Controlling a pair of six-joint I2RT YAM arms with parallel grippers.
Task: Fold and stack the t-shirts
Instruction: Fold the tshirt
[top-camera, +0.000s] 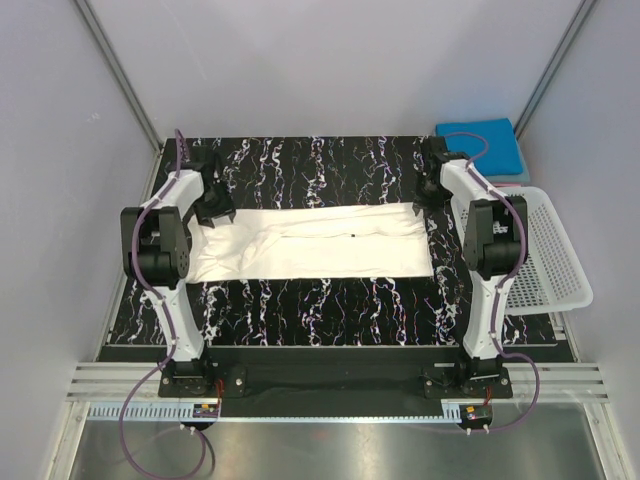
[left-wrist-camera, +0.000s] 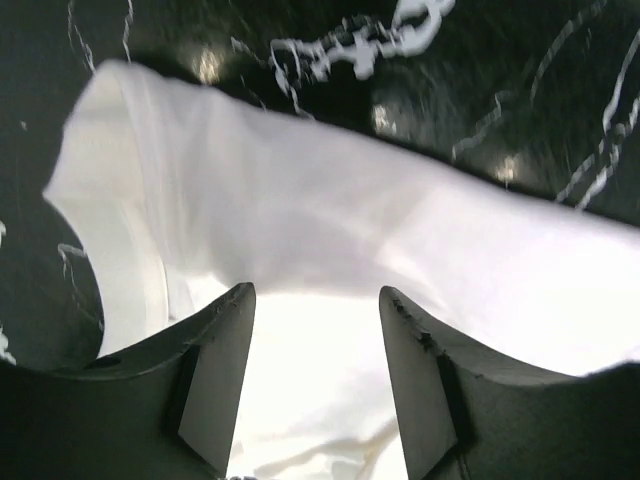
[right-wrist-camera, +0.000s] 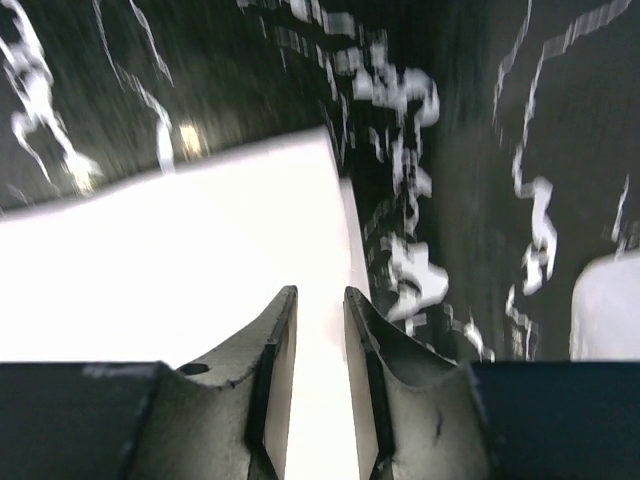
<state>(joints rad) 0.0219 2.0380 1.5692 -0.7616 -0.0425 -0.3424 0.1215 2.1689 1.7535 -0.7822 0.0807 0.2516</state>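
A white t-shirt (top-camera: 320, 240) lies as a long flat band across the black marbled table, with a tiny dark print near its middle. My left gripper (top-camera: 215, 212) hovers at its far-left end. In the left wrist view that gripper (left-wrist-camera: 317, 292) is open, its fingers wide apart over the white cloth (left-wrist-camera: 330, 210) and nothing pinched between them. My right gripper (top-camera: 425, 200) is at the shirt's far-right corner. In the right wrist view it (right-wrist-camera: 320, 292) shows a narrow gap, with the shirt's edge (right-wrist-camera: 180, 260) lying under it. A folded blue t-shirt (top-camera: 478, 140) rests at the back right.
A white plastic lattice basket (top-camera: 550, 255) sits off the table's right edge, beside the right arm. The blue shirt lies on a grey pad beyond the table's back-right corner. Grey walls close in on the left, back and right.
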